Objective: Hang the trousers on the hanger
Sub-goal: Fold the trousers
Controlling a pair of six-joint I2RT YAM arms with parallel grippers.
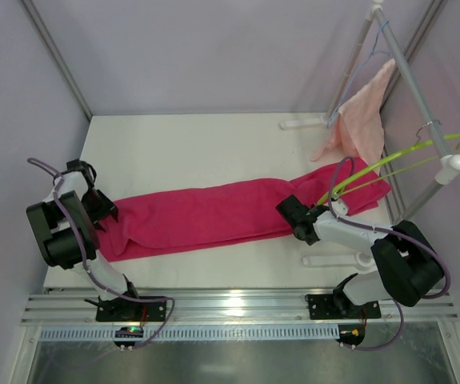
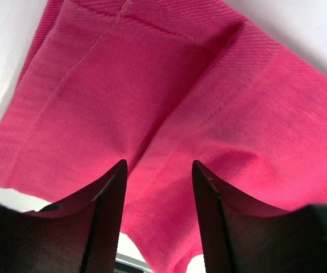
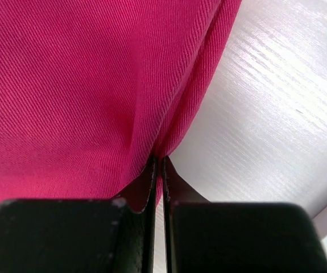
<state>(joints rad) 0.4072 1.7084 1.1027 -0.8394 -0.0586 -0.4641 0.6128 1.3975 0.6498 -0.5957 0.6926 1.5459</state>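
On the tabletop (image 1: 214, 144), my right end effector (image 3: 157, 162) is pinching the floppy trousers (image 1: 214, 214) at the edge; my left end effector (image 2: 158, 170) is hanging spread.

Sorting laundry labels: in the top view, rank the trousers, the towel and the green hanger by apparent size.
1. trousers
2. towel, by area
3. hanger: longer than the towel but thin. Both hang raised, nearer the camera, so that order is unsure.
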